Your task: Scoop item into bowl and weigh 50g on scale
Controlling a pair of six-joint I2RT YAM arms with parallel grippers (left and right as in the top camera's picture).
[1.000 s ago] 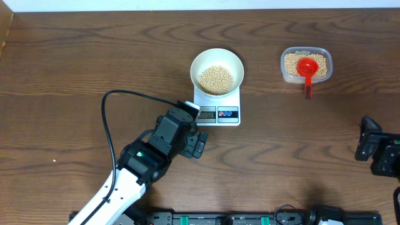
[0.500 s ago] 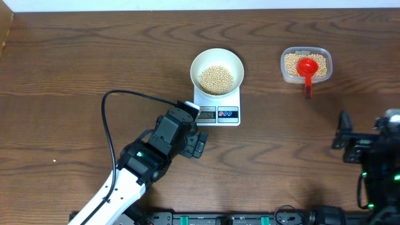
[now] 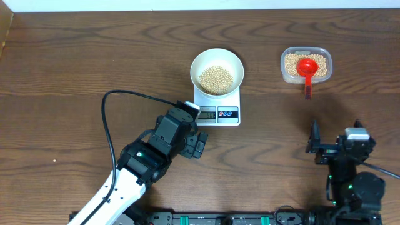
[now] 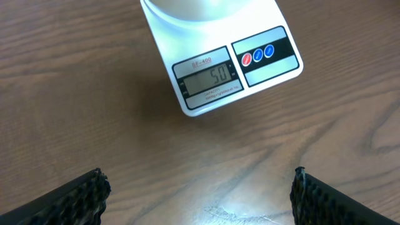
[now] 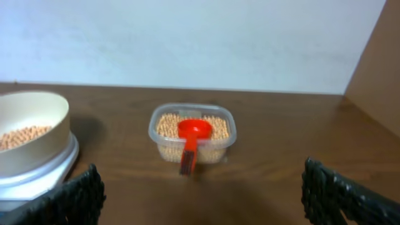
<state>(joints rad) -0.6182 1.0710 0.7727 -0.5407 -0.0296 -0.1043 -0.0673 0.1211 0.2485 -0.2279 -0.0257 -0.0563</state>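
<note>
Overhead shows bowl (image 3: 195, 61) of beans (image 3: 216, 79) on scale (image 3: 217, 115); left pincer (image 4: 200, 178) and right pincer (image 5: 201, 170) both gape empty.

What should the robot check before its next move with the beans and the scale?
1. The bowl sits on the scale: ok.
2. The beans are in the bowl: ok.
3. The scale reads 50: ok.
4. The red scoop rests in the tub, not held: ok.
5. The left gripper is open and empty: ok.
6. The right gripper is open and empty: ok.
</note>
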